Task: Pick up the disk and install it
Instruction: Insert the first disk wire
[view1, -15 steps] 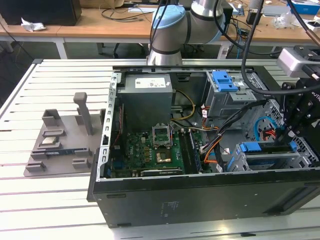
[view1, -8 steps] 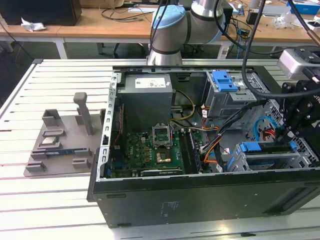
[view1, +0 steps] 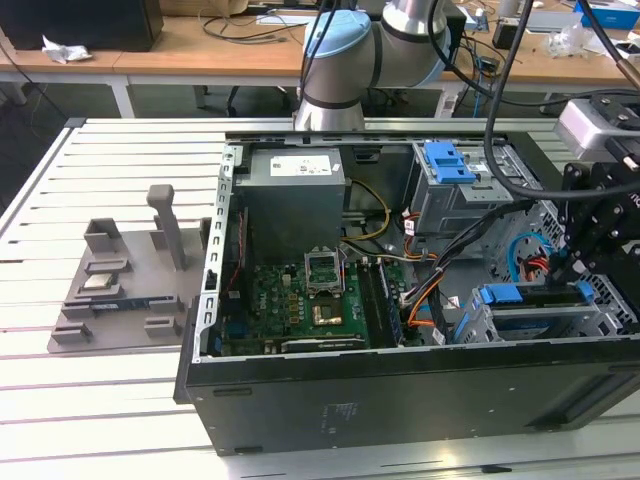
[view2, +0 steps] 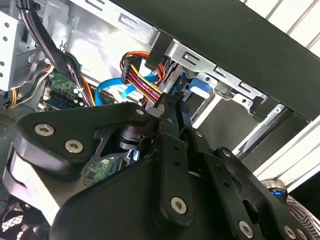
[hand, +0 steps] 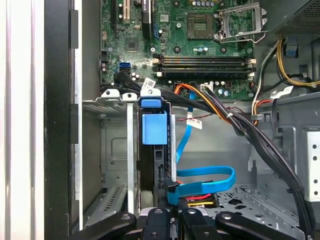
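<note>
The disk (view1: 528, 296), silver with blue rails, stands on edge in the lower drive cage (view1: 470, 322) of the open computer case, at the exterior view's right. Seen edge-on in the first wrist view, the disk (hand: 152, 129) sits between the cage's metal walls. My gripper (view1: 568, 268) reaches down at the disk's rear end. In both wrist views my black fingers (hand: 159, 220) lie close together, and a blue rail end shows beyond the tips of my gripper (view2: 176, 114). The grip point itself is partly hidden by a red-yellow-black cable plug (view2: 142, 80).
Blue data cable (hand: 205, 175) and orange-black wire bundles (hand: 235, 120) cross the case beside the cage. The motherboard (view1: 300, 305), power supply (view1: 295, 190) and an upper bay with a blue bracket (view1: 450, 160) fill the case. A grey fixture tray (view1: 120, 300) lies at the exterior view's left.
</note>
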